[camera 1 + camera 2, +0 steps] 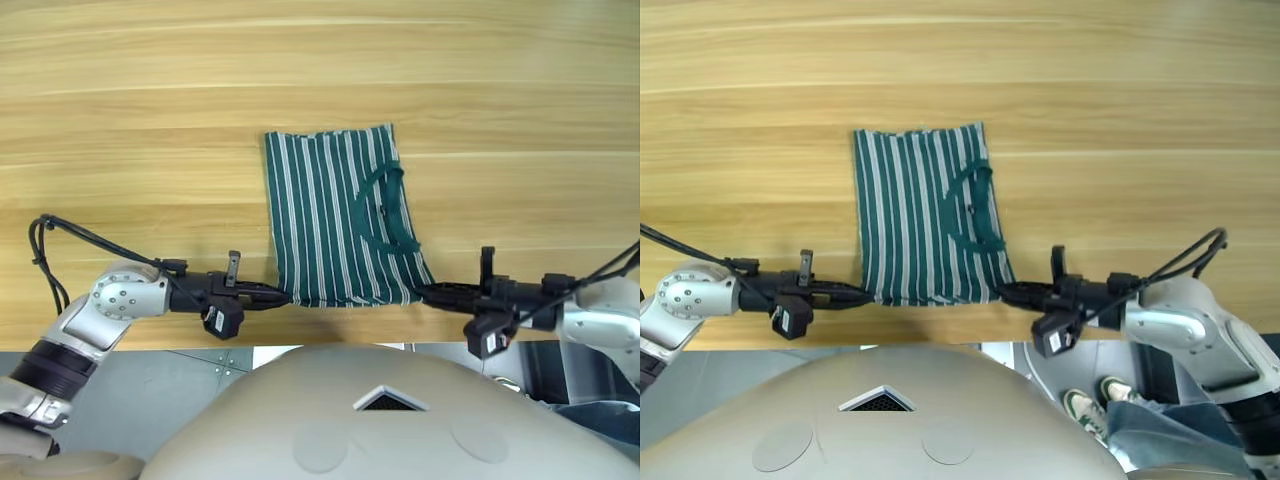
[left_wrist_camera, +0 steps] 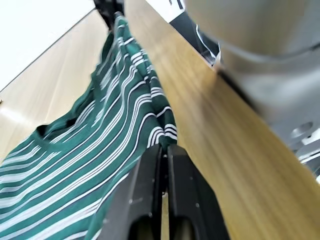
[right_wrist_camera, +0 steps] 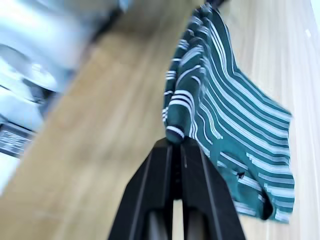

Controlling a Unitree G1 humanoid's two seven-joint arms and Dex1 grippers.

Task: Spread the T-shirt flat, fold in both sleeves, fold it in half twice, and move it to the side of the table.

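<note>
Just inside the near edge of the wooden counter (image 1: 150, 120) lies the green striped T-shirt (image 1: 335, 215), folded into a narrow panel. The left claw (image 1: 283, 296) is clenched on its near left corner, and the right claw (image 1: 422, 292) on its near right corner.

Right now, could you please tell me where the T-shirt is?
In the head views the T-shirt lies folded at the middle of the table's near edge, its near corners pinched by the left gripper and the right gripper.
</note>
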